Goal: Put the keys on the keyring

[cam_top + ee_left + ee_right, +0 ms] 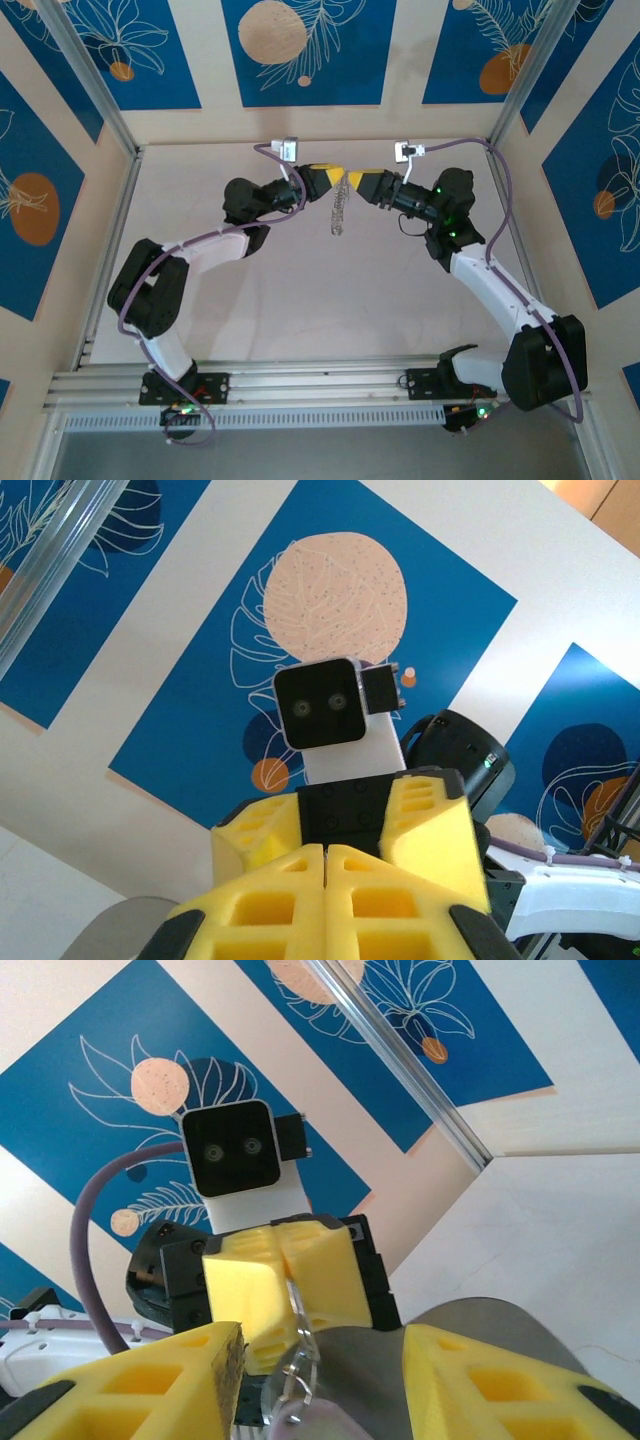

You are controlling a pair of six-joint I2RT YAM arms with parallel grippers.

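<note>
Top view: left gripper [328, 180] and right gripper [360, 183] meet nose to nose over the far middle of the table [250, 320]. The keyring [341, 195] hangs between them, off the table. The keys [338, 222] dangle under it in a silvery string. Jaws are too small to read here.

Left wrist view: the left gripper's yellow foam fingers [270, 910] are pressed together, no gap. The right gripper faces it with its fingers spread to either side.

Right wrist view: the right gripper's own fingers [150, 1385] stand wide apart, pinching nothing. Opposite, the left gripper's closed tips pinch the thin wire of the keyring [303, 1325]. The keys [290, 1385] bunch just under that, between the right fingers, with a lilac one at the bottom edge.

Handling, my guess: very light. The ring is thin stiff wire, a bit springy, smooth metal that could twist in foam. The keys are tiny, swing loose and look easy to drop. Best to hold the ring on bare wire away from the fringe, and a key by its flat head.

Writing: none readable. The wall panels [300, 50] carry blue leaf-and-circle prints. The wrist cameras [320, 707] show no legible label.
</note>
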